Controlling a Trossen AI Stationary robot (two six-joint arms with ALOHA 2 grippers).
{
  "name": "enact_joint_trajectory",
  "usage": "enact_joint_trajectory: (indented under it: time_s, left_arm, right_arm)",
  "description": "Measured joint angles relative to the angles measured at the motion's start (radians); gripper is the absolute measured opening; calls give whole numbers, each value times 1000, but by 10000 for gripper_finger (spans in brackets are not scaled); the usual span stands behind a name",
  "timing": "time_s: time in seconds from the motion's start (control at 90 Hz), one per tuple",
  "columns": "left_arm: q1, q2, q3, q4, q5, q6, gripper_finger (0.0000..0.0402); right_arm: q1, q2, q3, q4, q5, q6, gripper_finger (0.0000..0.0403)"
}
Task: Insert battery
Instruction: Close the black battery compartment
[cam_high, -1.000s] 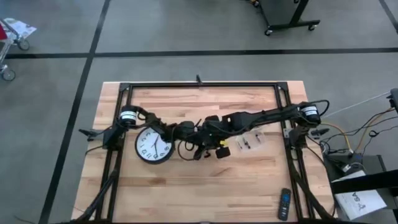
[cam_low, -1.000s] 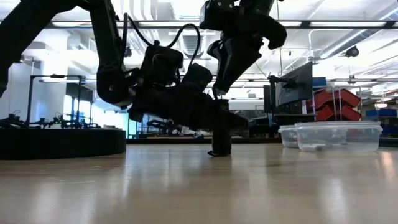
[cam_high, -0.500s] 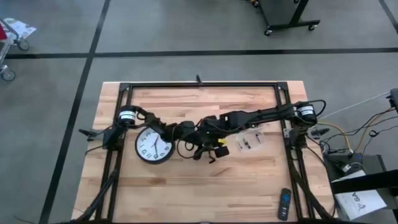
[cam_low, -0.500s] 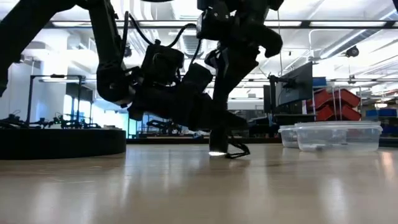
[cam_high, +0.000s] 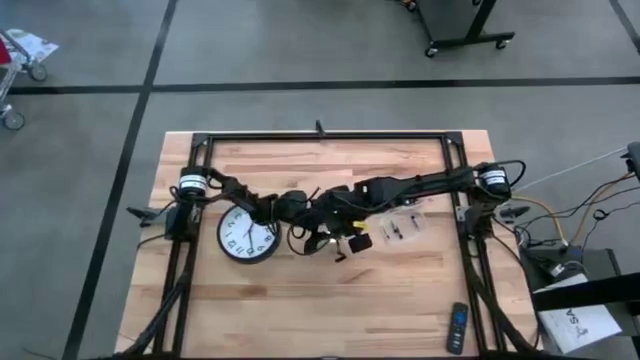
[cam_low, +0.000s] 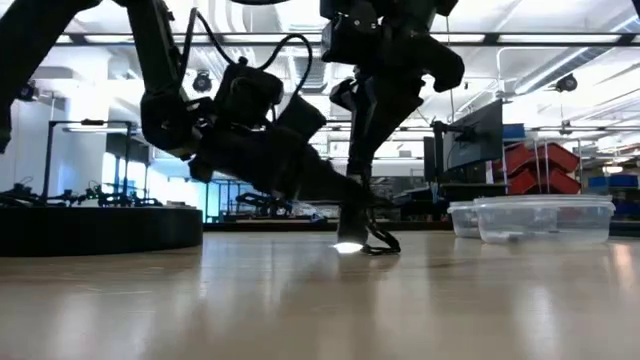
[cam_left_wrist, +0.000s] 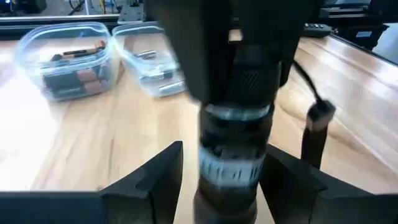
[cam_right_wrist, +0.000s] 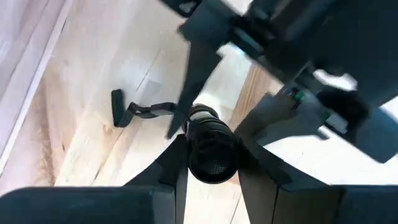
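We see both grippers meet at a black cylindrical flashlight (cam_right_wrist: 211, 149).
The right gripper (cam_right_wrist: 208, 165) is clamped on it; the left gripper (cam_left_wrist: 221, 177) fingers stand apart around it, beside clear plastic battery boxes (cam_left_wrist: 68, 59) and a round wall clock (cam_high: 246, 236).

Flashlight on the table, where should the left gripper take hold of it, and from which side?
Grip the flashlight on its round lower barrel, coming in level from the side. It stands upright, and the right gripper clamps its top end. The open left gripper straddles the barrel, so closing there looks best, away from the lanyard.
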Motion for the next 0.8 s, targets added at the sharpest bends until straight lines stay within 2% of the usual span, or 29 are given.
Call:
enact_joint_trajectory:
  time_s: [0.322,0.678,0.8]
  left_arm:
    - [0,74,41,61,5,-11,167]
    - [-23,107,127,104,-3,-9,98]
    - [-34,108,149,100,-3,-8,96]
  right_arm:
    - [-1,-3,0,-20,-24,6,87]
    - [-1,-6,36,-117,-43,28,87]
    - [0,-6,55,-145,-53,29,87]
